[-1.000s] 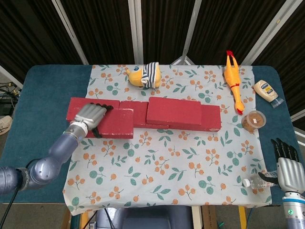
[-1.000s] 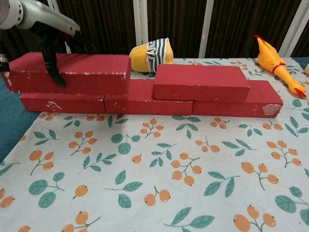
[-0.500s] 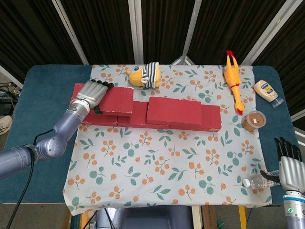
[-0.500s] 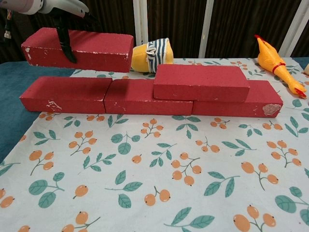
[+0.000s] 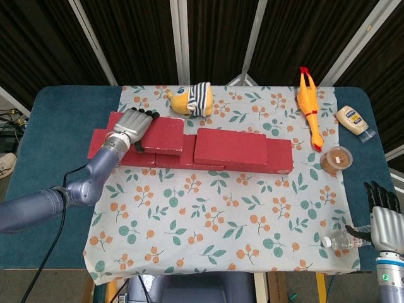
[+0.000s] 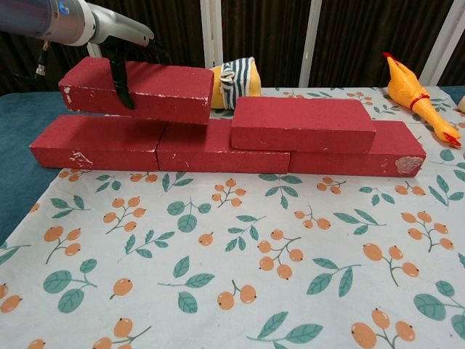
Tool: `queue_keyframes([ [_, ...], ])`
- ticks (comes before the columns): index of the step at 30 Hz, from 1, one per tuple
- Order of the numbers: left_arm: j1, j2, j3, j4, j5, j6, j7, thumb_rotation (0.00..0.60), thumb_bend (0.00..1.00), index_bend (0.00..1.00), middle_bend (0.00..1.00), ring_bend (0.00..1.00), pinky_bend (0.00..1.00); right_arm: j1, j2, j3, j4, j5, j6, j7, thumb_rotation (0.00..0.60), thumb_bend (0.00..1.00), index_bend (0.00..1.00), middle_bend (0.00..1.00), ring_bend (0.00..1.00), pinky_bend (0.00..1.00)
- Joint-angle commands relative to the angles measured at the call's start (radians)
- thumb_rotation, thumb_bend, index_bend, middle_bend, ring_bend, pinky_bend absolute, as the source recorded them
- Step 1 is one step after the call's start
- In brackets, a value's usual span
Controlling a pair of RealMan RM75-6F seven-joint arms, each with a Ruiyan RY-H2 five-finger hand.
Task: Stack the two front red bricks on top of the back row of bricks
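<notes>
Yellow striped toy (image 5: 189,100) behind bricks (image 5: 208,151)

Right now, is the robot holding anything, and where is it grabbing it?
Yes. The left hand grips a red brick near its left end, fingers over the front face. The right hand holds nothing.

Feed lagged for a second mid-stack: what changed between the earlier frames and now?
The left hand, gripping the second red brick throughout, carried it back and rightward; it now hovers tilted over the back row. The first stacked brick, toys and right hand stayed put.
</notes>
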Motion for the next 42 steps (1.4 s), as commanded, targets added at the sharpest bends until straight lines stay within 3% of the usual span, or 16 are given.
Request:
queue_keyframes([
  [1,-0.013,-0.013,0.014,0.008,-0.006,-0.001,-0.012,0.600,0.00,0.27,0.36,0.22,0.20,0.000,0.001,0.001,0.001,0.000,-0.001,0.003,0.600,0.10,0.00,0.00,0.00,0.00],
  [9,-0.029,-0.050,0.052,0.033,0.003,0.013,-0.033,0.600,0.00,0.27,0.36,0.22,0.20,-0.001,0.002,0.002,0.007,-0.002,-0.003,0.013,0.600,0.10,0.00,0.00,0.00,0.00],
  [23,-0.041,-0.137,0.069,0.103,0.041,0.048,-0.072,0.600,0.00,0.26,0.35,0.22,0.20,-0.002,0.002,0.000,0.008,-0.012,-0.001,0.018,0.600,0.10,0.00,0.00,0.00,0.00],
  [42,-0.074,-0.147,0.090,0.078,-0.028,0.079,-0.036,0.600,0.00,0.26,0.34,0.22,0.20,-0.008,0.007,0.002,0.009,-0.018,0.006,0.033,0.600,0.10,0.00,0.00,0.00,0.00],
])
